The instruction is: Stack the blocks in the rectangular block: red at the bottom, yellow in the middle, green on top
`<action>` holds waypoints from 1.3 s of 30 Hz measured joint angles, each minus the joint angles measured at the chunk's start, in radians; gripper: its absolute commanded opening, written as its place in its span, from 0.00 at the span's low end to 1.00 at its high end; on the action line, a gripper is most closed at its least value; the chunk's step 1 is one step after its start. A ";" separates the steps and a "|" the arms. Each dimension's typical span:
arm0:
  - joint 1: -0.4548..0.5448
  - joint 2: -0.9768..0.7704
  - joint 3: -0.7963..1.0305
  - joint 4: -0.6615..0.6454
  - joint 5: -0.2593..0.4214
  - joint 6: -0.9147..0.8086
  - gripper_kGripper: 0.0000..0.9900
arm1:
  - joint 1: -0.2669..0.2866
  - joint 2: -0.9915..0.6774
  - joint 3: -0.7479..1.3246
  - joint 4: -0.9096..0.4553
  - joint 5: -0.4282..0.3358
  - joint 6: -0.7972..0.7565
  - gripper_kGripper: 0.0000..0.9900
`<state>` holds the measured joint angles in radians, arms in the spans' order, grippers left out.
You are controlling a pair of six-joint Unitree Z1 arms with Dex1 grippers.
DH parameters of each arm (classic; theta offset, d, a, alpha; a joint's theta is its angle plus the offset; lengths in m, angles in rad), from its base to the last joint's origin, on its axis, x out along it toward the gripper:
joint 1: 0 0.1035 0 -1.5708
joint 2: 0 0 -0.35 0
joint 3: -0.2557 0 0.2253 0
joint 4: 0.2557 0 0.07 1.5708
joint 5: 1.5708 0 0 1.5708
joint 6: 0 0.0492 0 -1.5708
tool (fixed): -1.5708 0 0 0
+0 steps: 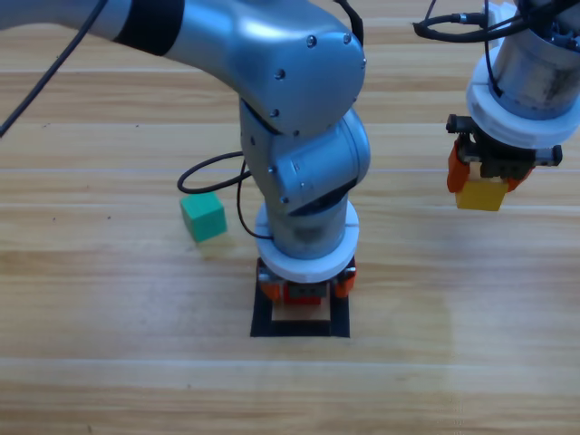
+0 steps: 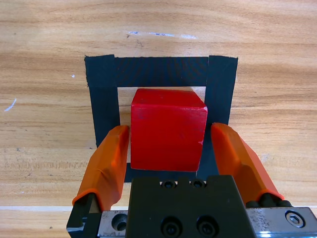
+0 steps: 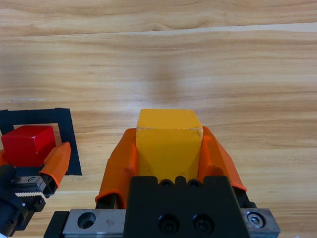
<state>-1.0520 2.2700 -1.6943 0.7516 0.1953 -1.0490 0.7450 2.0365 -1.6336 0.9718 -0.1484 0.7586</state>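
Observation:
The red cube (image 2: 167, 131) rests on the wood inside the black tape outline (image 2: 158, 72). My left gripper (image 2: 169, 130) is low over it, open, one jaw on each side; a thin gap shows at the right jaw. In the high view the left gripper (image 1: 305, 290) covers the cube above the tape outline (image 1: 263, 326). My right gripper (image 1: 485, 177) hangs at the right, shut on the yellow cube (image 1: 480, 193), which is clear of the table; the yellow cube (image 3: 168, 139) fills its jaws. The teal-green cube (image 1: 202, 217) lies alone, left of the left arm.
A black cable (image 1: 213, 172) loops off the left arm just above the green cube. The right wrist view shows the red cube (image 3: 27, 144) and the tape outline (image 3: 64, 124) at its left edge, with bare wood between them and the yellow cube.

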 measured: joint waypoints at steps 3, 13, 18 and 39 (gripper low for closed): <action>0.000 0.000 0.000 0.000 0.008 -0.001 0.82 | 0.000 0.000 0.000 0.000 0.000 0.000 0.00; 0.000 -0.044 0.000 0.012 0.050 -0.003 0.88 | 0.000 0.001 0.000 0.000 0.000 0.000 0.00; -0.002 -0.157 0.003 0.028 0.085 -0.003 0.93 | 0.000 0.001 0.000 0.000 0.000 0.000 0.00; 0.248 -0.620 0.284 0.005 0.027 0.510 0.97 | 0.218 0.250 -0.430 0.152 0.000 0.085 0.00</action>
<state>-0.8038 1.6500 -1.4098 0.7562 0.2225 -0.5389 0.9625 2.2863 -2.0641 1.1234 -0.1488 0.8437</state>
